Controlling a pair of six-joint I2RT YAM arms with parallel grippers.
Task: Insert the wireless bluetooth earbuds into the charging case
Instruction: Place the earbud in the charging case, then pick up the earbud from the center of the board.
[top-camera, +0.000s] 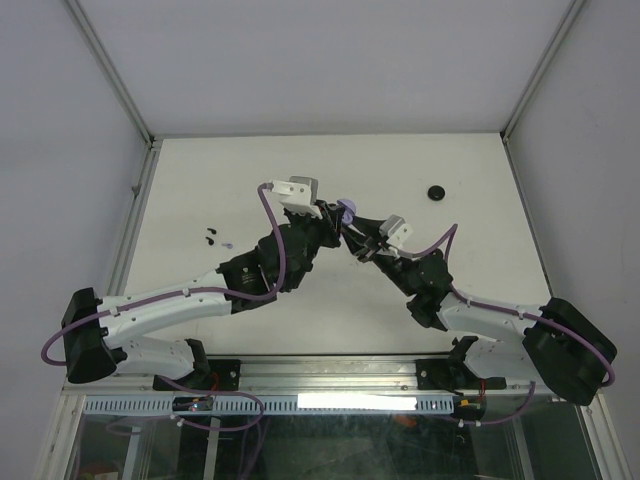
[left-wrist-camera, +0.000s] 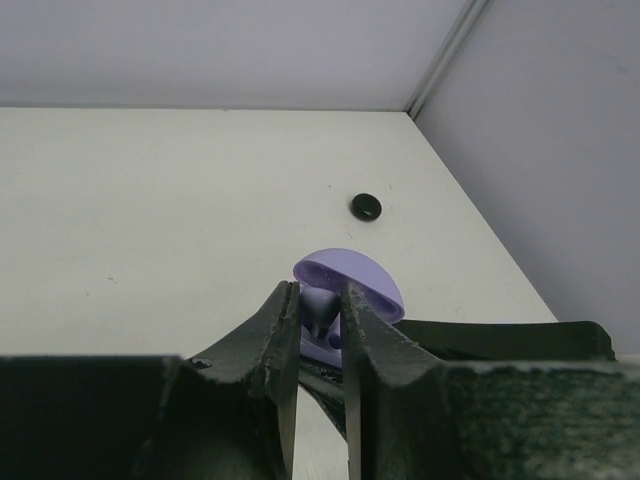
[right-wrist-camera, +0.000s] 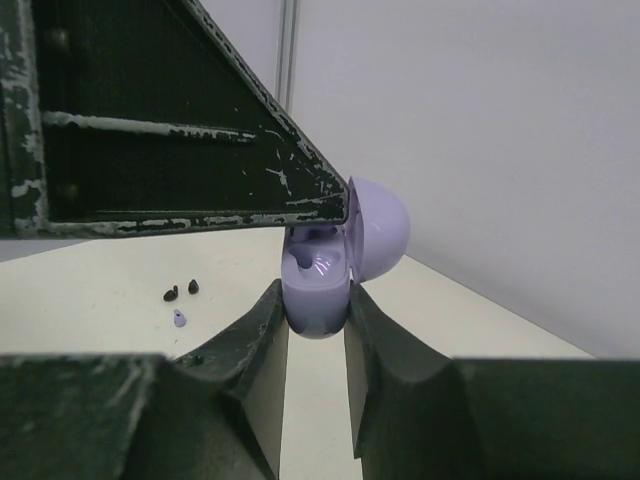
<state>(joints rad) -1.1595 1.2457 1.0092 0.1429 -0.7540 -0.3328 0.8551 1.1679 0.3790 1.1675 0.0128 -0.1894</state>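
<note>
Currently the right pincer (right-wrist-camera: 316, 300) is clenched on the lower body of the purple charging case (right-wrist-camera: 320, 280), which is held above the middle of the table (top-camera: 200, 180) with its lid open. The left pincer (left-wrist-camera: 320, 300) is nearly closed, grasping a small earbud (left-wrist-camera: 320, 312) at the case's opening. Two small black pieces (right-wrist-camera: 180, 291) and a small purple piece (right-wrist-camera: 179, 319) lie on the table to the left; a black round object (top-camera: 436, 192) lies far right.

Left end effector (left-wrist-camera: 320, 300), right end effector (right-wrist-camera: 316, 300), clamped
</note>
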